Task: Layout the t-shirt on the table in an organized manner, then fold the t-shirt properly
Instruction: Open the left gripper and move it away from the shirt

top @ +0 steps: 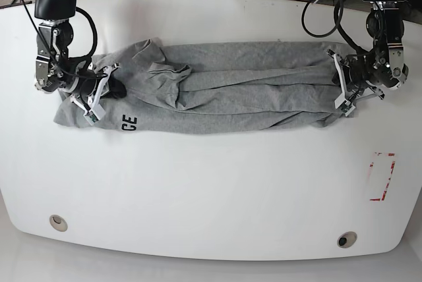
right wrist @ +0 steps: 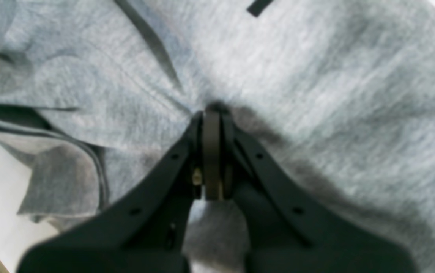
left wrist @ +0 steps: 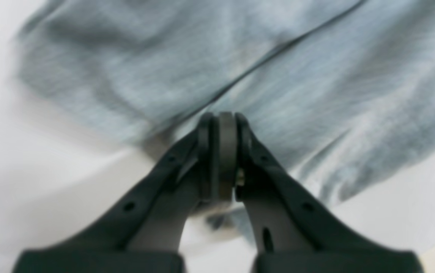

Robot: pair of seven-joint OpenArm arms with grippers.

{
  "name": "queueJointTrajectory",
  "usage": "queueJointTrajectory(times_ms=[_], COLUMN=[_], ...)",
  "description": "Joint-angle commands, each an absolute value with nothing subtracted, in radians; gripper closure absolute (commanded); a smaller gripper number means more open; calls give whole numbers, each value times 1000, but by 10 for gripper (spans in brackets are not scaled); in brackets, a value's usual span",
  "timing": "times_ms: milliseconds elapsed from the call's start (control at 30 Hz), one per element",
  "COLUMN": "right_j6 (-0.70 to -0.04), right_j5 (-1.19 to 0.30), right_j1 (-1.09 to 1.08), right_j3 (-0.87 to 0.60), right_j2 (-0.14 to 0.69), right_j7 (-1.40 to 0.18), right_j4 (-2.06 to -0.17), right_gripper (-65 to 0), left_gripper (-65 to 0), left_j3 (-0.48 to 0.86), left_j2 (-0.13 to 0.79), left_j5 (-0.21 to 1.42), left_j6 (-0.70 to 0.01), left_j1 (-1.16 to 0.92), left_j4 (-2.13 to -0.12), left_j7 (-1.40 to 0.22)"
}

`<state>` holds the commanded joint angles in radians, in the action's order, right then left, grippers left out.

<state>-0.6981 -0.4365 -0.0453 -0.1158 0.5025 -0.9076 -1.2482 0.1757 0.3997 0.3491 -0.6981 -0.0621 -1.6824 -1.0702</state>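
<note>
1. Far left of the base view, the right gripper point(top: 111, 88) is down on the shirt's point(top: 224, 87) end; its wrist camera shows the jaws pressed together on a pinch of grey cloth point(right wrist: 316, 94), folds bunching toward the tips point(right wrist: 211, 113).
2. Just beside that gripper, dark letters point(top: 129, 122) show on the shirt's near edge; a dark printed bar point(right wrist: 257, 7) also peeks in at the top of the right wrist view.
3. Across the middle, the shirt lies stretched sideways on the white table point(top: 211, 190), in the far half of it; it's a long rumpled band, creases running lengthwise, a crumpled lump point(top: 173, 74) left of centre.
4. At the shirt's other end, the left gripper point(top: 337, 87) sits on the cloth; its wrist view, blurred, shows the jaws point(left wrist: 221, 121) closed at the edge of the grey fabric point(left wrist: 316, 94), with cloth showing under them and white table either side; whether cloth is actually pinched there, I cannot tell.
5. Further right, a red tape rectangle point(top: 382, 176) marks the table, well apart from the shirt.
6. Along the near edge, two round grommet holes: one at left point(top: 58, 221), one at right point(top: 343, 239).
</note>
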Motion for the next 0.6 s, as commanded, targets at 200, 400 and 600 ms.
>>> queueJointTrajectory(times_ms=[200, 400, 600], right_j6=[-698, -698, -698], right_j5=[-437, -437, -437], right_j1=[-42, -39, -38], right_j3=[-116, -116, -116], right_j2=[501, 501, 501], right_j7=[-908, -908, -908], right_j4=[-1248, -1248, -1248], right_gripper=[-8, -8, -8], left_gripper=[-165, -406, -403], left_j3=[300, 383, 397], left_j2=[397, 397, 397], left_j5=[352, 349, 346], left_j6=[-698, -698, -698], left_j1=[-24, 10, 107], left_j4=[-1748, -1710, -1586], left_j7=[-1168, -1165, -1164])
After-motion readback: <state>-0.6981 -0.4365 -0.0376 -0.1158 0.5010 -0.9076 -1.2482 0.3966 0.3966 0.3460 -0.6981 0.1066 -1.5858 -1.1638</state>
